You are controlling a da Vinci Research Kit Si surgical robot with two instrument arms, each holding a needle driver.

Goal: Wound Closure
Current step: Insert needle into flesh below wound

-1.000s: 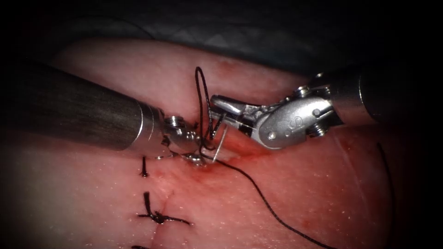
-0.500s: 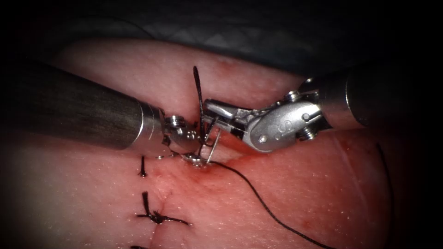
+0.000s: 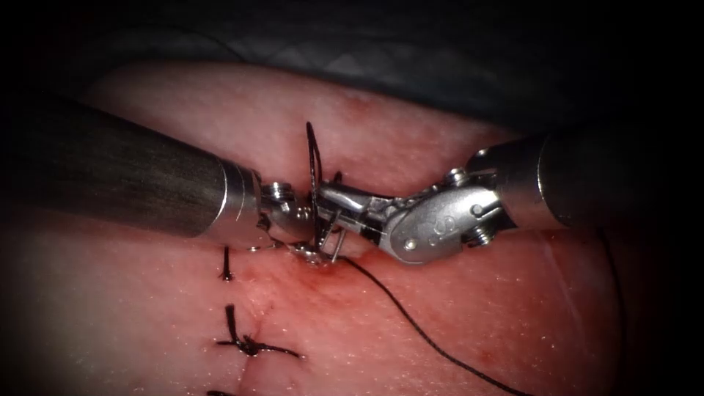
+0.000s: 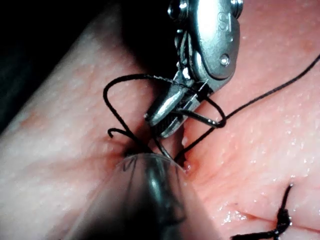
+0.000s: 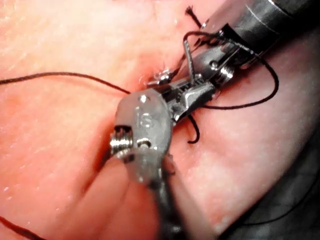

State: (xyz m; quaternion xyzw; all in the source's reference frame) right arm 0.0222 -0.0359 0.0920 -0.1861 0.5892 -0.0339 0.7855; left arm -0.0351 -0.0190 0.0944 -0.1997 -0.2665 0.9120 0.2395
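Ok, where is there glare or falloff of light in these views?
Endoscope view: bright centre, dark edges; glare on the right tool, shut on the needle at the cut; what the left tool holds is hidden, as is whether the needle enters the tissue. Left wrist view: right tool glints. Right wrist view: tissue strongly lit.

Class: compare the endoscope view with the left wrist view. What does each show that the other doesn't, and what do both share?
Endoscope: the left arm's hand at the cut, what it holds unclear, and a row of stitches below it.
Left wrist: the needle curving out of the right arm's hand, seemingly gripped near its thread end; whether its tip is in the tissue is hidden.
Both: the looped thread and the tissue.
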